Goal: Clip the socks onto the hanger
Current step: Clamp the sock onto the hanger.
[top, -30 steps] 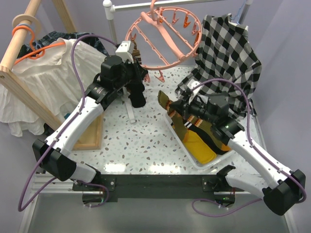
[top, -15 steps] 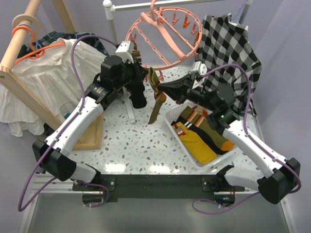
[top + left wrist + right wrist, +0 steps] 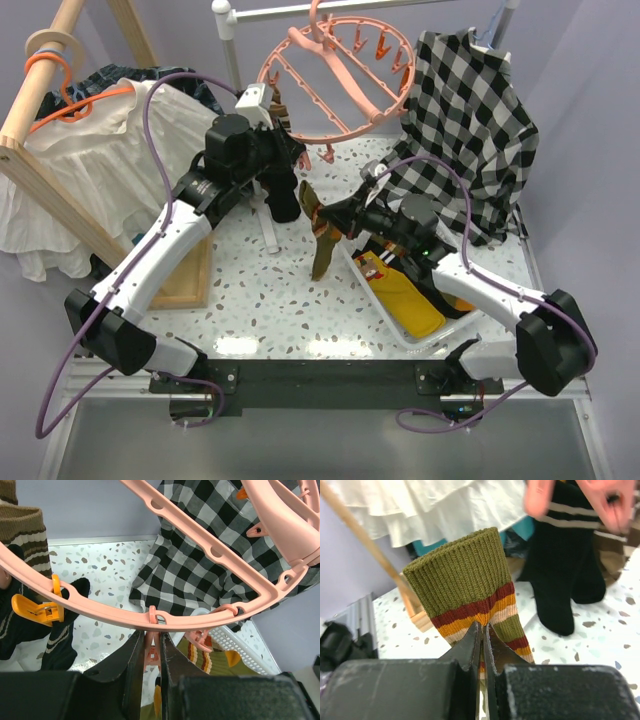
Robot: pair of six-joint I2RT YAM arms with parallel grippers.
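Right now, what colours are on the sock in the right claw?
Olive sock with dark red, orange and cream stripes; clearest in the right wrist view.

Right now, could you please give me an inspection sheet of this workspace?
Surface: speckled table; no spills seen.
Job's things: pink hanger hangs on the white rail; olive striped sock lifted; black striped sock hangs under the ring; more socks in the white basket.
Clutter: checked shirt, white blouse on an orange coat hanger, wooden frame.
Grippers: left gripper shut on a pink clip; right gripper shut on the olive striped sock.
Cables: purple cables loop over both arms.
Surroundings: lilac wall.
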